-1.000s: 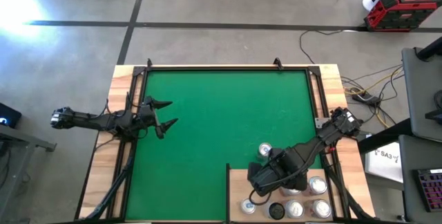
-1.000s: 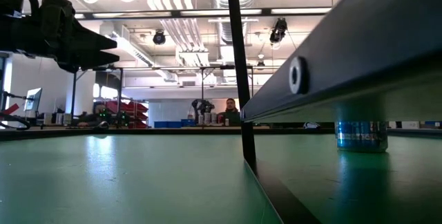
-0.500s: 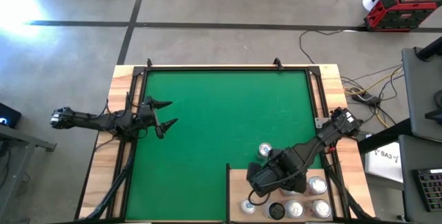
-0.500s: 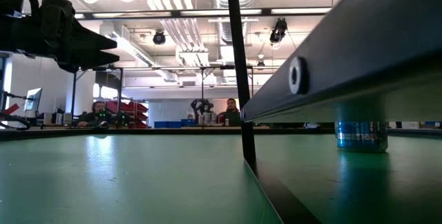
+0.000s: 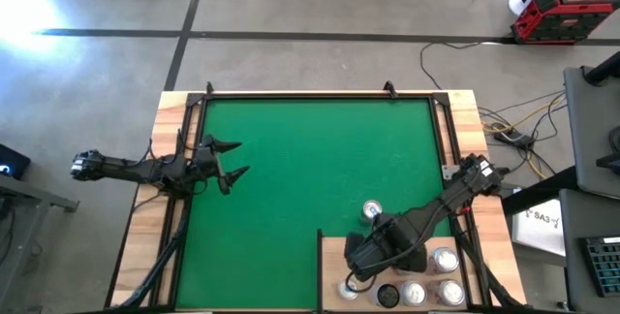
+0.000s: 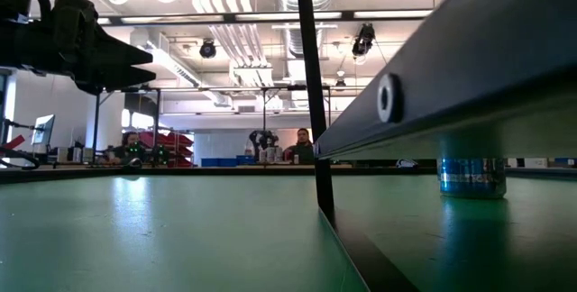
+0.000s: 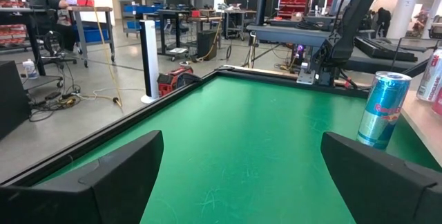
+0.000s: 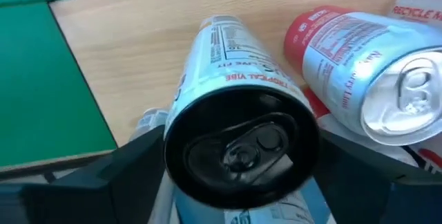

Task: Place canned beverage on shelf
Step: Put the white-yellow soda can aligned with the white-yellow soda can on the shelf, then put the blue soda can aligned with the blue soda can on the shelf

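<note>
**A:** Where is the black-topped can (image 8: 231, 65) sitting?

**B:** It is standing upright on the shelf (image 5: 334, 251), long axis vertical. The right gripper (image 8: 240, 172) is straddling it, one of its fingers on each side. Whether they are pressing the can or standing just clear, I cannot tell.

**A:** Any room for pulling away?

**B:** A red-and-silver can (image 8: 359, 65) is crowding it, just beside. The shelf's edge toward the green mat (image 5: 310, 159) is lying near, and I am judging the open room to be that way.

**A:** And the left gripper (image 5: 240, 158)?

**B:** It is hovering at the counter's left side, fingers spread wide, holding nothing. A blue can (image 5: 372, 209) is standing on the mat near the shelf, and the right arm is much nearer to it.
</note>
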Controlling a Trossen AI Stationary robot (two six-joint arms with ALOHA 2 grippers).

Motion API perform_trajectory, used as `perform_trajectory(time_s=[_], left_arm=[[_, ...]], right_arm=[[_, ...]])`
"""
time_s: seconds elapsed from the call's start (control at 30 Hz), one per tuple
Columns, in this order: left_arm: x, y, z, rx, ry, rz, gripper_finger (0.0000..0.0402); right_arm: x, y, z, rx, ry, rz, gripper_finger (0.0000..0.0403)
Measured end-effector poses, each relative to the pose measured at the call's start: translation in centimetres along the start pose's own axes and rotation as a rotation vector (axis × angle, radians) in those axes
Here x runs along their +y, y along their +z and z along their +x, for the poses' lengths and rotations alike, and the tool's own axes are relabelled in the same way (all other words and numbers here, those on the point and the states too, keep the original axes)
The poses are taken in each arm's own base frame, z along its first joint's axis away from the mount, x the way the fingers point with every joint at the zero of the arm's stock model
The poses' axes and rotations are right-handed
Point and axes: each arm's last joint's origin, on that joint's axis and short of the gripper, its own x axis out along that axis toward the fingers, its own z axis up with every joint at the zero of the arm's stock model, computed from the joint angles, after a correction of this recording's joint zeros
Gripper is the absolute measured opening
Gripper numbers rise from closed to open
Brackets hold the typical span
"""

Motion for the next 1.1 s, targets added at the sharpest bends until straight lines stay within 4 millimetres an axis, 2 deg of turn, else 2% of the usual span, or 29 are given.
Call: perform_trajectory(time_s=[0.23, 0.67, 0.9, 1.1], left_arm=[[0.0, 0.0, 0.0, 0.000, 0.000, 0.000, 0.0378], [0.0, 0.0, 0.0, 0.000, 0.000, 0.000, 0.0378], [0.0, 0.0, 0.0, 0.002, 0.000, 0.001, 0.0378], [0.0, 0.0, 0.0, 0.002, 0.000, 0.001, 0.0378]], right_arm=[[-0.2, 0.0, -0.4, 0.011, 0.006, -0.040, 0.0358], [-1.2, 0.6, -3.7, 0.014, 0.035, -0.134, 0.0363], [-0.9, 3.2, -5.3, -0.071, 0.127, -0.290, 0.0364], [-0.2, 7.4, -5.0, -0.123, 0.087, -0.314, 0.0364]])
